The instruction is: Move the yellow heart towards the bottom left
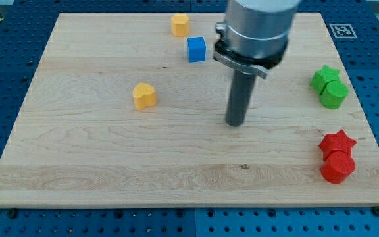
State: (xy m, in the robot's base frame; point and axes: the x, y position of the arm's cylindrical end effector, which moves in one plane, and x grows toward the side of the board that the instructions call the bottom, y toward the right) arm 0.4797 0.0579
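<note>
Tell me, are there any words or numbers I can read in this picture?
None: no words or numbers can be read.
The wooden board has only a black-and-white square marker at its top right corner, a pattern, not letters.
The blocks carry no writing.

You are looking at a pale wooden counter (110,151) on a blue pegboard base (5,59). On it lie a yellow heart (144,96) left of centre, a yellow block (180,25) and blue cube (196,49) near the view's top, and, at the view's right edge, a green star (323,77) touching a green cylinder (334,95), and a red star (337,141) touching a red cylinder (337,167).
</note>
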